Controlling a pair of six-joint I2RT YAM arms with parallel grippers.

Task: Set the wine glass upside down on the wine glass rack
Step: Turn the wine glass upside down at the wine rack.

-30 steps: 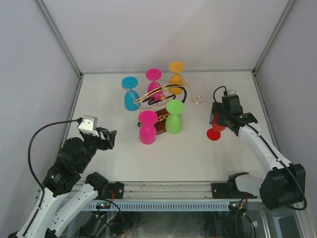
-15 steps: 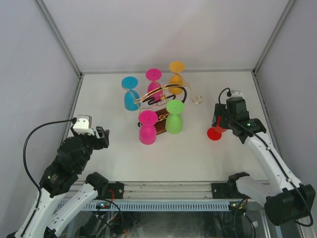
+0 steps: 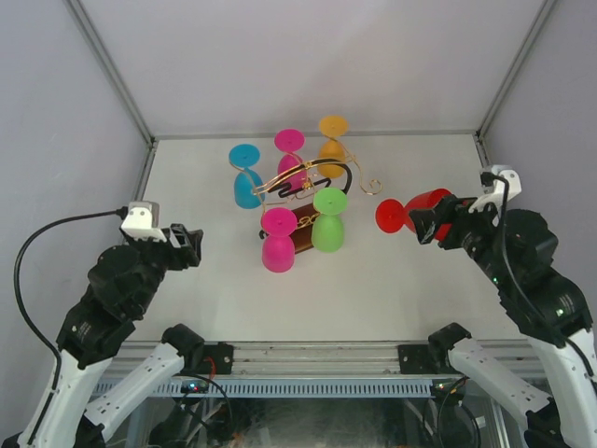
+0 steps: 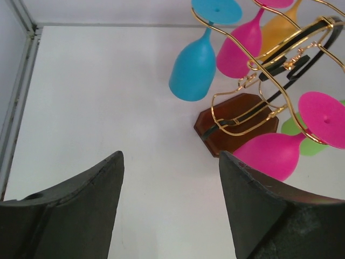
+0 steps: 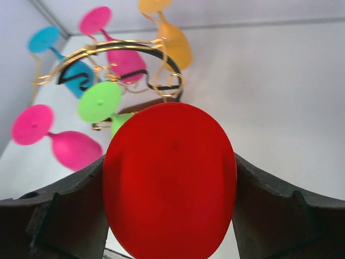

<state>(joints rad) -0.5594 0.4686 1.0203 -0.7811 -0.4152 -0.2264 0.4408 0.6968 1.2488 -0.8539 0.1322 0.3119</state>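
Wine glass in red (image 3: 393, 216), gripped sideways by the right gripper (image 3: 432, 222) above the table (image 3: 373, 289) beside the wine glass rack (image 3: 303, 174), likely needed turning bowl-down so its stem slid into the free scroll arm (image 3: 373, 187); the left gripper (image 3: 189, 245) stood wide, empty.

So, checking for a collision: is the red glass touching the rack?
Apart: the top external view shows bare table between the red glass and the rack.
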